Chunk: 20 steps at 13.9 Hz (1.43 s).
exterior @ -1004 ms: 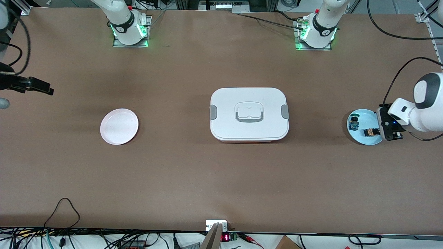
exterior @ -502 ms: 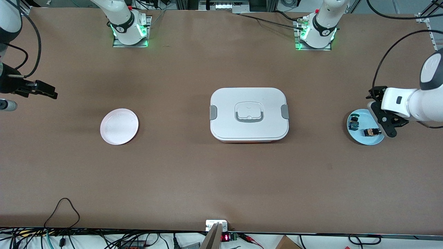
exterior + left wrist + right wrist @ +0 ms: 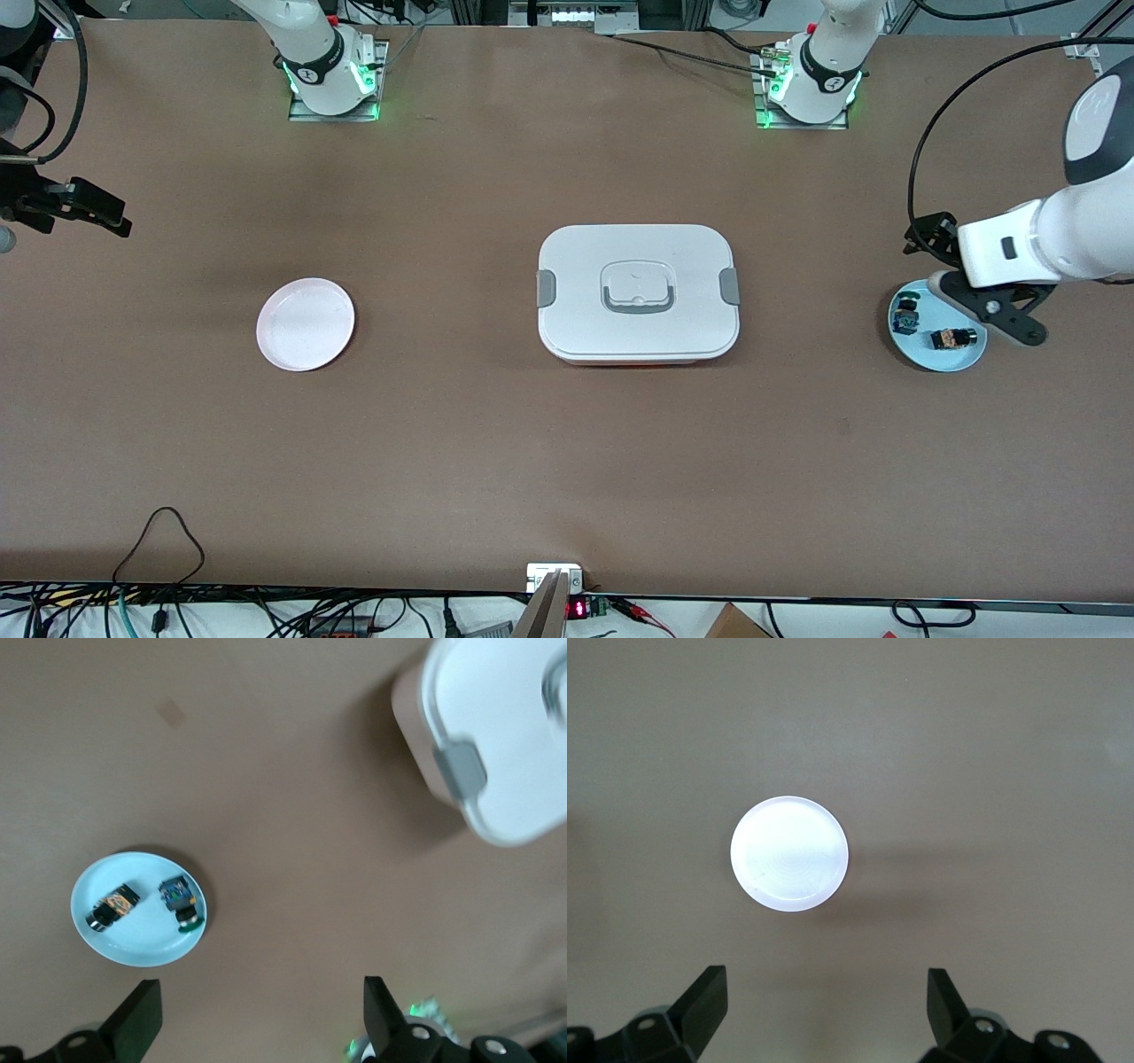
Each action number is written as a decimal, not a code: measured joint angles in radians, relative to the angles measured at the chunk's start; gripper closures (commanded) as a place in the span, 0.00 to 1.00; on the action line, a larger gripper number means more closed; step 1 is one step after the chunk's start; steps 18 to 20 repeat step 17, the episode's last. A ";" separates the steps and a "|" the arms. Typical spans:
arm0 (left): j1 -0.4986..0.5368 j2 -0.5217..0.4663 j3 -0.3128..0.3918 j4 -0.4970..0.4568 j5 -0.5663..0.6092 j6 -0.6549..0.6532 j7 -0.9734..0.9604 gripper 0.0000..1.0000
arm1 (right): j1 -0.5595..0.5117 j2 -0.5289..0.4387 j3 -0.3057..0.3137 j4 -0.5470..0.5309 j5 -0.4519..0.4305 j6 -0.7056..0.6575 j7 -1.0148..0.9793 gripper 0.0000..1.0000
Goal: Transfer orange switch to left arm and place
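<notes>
Orange switch (image 3: 952,338) lies on its side in the light blue plate (image 3: 921,353), at the left arm's end of the table; in the left wrist view it shows as a small black cylinder with an orange-tan body (image 3: 112,907). Next to it in the same plate, not touching, sits a small black component with a blue and green top (image 3: 904,315), farther from the front camera than the switch. Any print on either part is too small to read.

Left gripper (image 3: 974,275) hangs over the edge of the blue plate, fingers spread wide, holding nothing; both fingertips (image 3: 142,1014) show well apart in the left wrist view, with the plate (image 3: 89,935) below and off to one side.

The box (image 3: 638,292), white with a closed lid, grey side clips and a recessed grey-edged handle, stands mid-table between the two plates, well apart from both. No label readable on the lid.

Pale pink plate (image 3: 306,323) lies toward the right arm's end of the table, with nothing on it. Right gripper (image 3: 84,211) hangs in the air at that end, over bare table near the edge, fingers wide and empty; its wrist camera looks down on the pink plate (image 3: 789,853).

Both arm bases glow green. A small red digit display (image 3: 577,609) sits at the table's near edge, digits unreadable.
</notes>
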 measured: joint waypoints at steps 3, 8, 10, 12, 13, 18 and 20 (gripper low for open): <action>-0.166 -0.070 0.222 -0.004 -0.039 0.053 -0.040 0.00 | 0.000 0.000 0.000 0.012 0.008 -0.015 0.000 0.00; -0.401 -0.222 0.478 -0.167 -0.091 0.226 -0.354 0.00 | 0.000 0.000 0.000 0.030 0.012 -0.020 0.000 0.00; -0.472 -0.281 0.548 -0.247 -0.094 0.285 -0.366 0.00 | 0.000 0.000 0.000 0.037 0.012 -0.026 0.000 0.00; -0.520 -0.316 0.599 -0.291 -0.095 0.307 -0.359 0.00 | 0.000 0.000 0.000 0.038 0.012 -0.038 0.000 0.00; -0.537 -0.327 0.609 -0.303 -0.095 0.311 -0.357 0.00 | 0.000 0.000 0.000 0.038 0.012 -0.042 0.000 0.00; -0.582 -0.341 0.660 -0.316 -0.095 0.323 -0.356 0.00 | 0.000 0.000 0.000 0.038 0.012 -0.047 0.000 0.00; -0.582 -0.341 0.660 -0.316 -0.095 0.323 -0.356 0.00 | 0.000 0.000 0.000 0.038 0.012 -0.047 0.000 0.00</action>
